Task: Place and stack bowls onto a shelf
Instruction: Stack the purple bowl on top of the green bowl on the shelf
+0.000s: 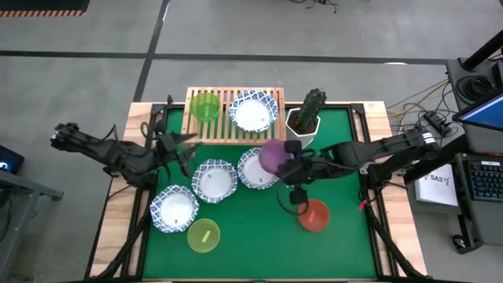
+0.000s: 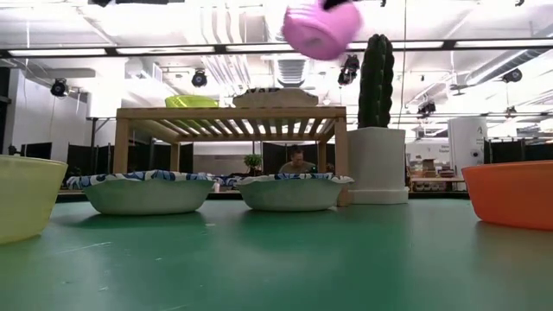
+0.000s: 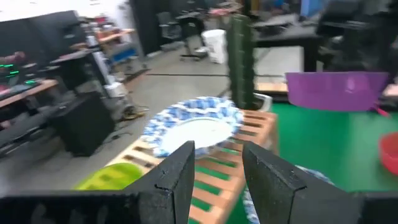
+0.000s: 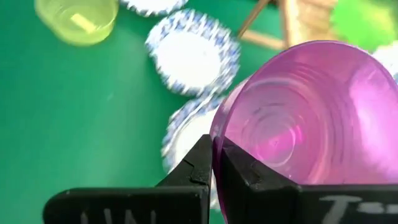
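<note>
My right gripper (image 1: 289, 162) is shut on the purple bowl (image 1: 273, 155) and holds it in the air over a white blue-rimmed bowl (image 1: 255, 168), in front of the shelf (image 1: 234, 130). On the slatted top of the shelf sit a green bowl (image 1: 206, 106) and a white blue-rimmed bowl (image 1: 252, 112). Two more white bowls (image 1: 214, 179) (image 1: 174, 209), a yellow bowl (image 1: 204, 236) and a red bowl (image 1: 313, 215) rest on the green mat. My left gripper (image 3: 217, 168) is open and empty, near the shelf's left front corner. My right gripper holds the purple bowl by its rim (image 4: 214, 134), one finger (image 4: 245, 171) inside and the other (image 4: 198, 163) outside. The fingers come from the table's right side, slanting down. The bowl (image 2: 320, 30) is lifted clear, mouth up and slightly tilted.
A white angular pot with a tall green cactus (image 1: 306, 116) stands at the shelf's right end, close behind the held bowl. A person (image 2: 298, 161) shows in the room beyond the table, seen under the shelf. Bare green mat (image 1: 346, 236) lies at the table's near right.
</note>
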